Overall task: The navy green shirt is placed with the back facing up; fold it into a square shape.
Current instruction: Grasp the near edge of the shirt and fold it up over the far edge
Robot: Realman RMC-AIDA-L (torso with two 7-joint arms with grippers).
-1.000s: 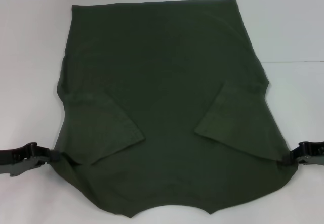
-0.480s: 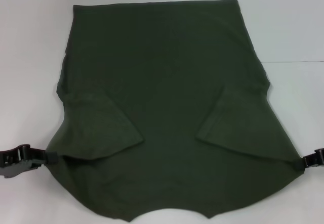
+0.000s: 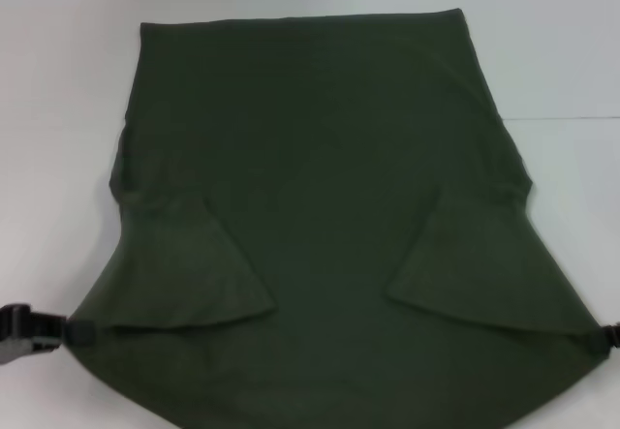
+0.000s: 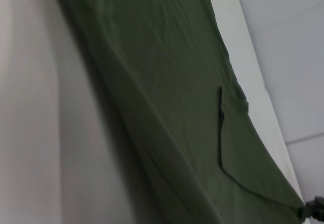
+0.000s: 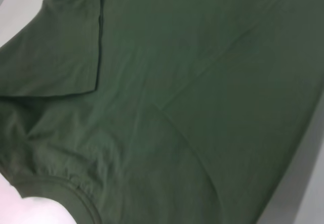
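I have a plain white desk (image 3: 562,51) in front of me, with a faint seam line running across it on the right side. The navy green shirt (image 3: 320,206) covers most of the middle of it, plain side up, its far edge lying straight and flat and both short sleeves folded inward over the body. The near part of the cloth is pulled wide and taut toward both near corners, and in my left wrist view it slopes up off the desk. My left gripper (image 3: 70,332) is at the near left corner of the shirt, its black fingers closed on the cloth there. My right gripper (image 3: 605,338) is at the near right corner, only just in sight at the edge of the head view; its fingers meet the stretched tip of the shirt and appear clamped on it, as the left wrist view also shows far off. The right wrist view is filled with green cloth and the ribbed collar (image 5: 66,188).
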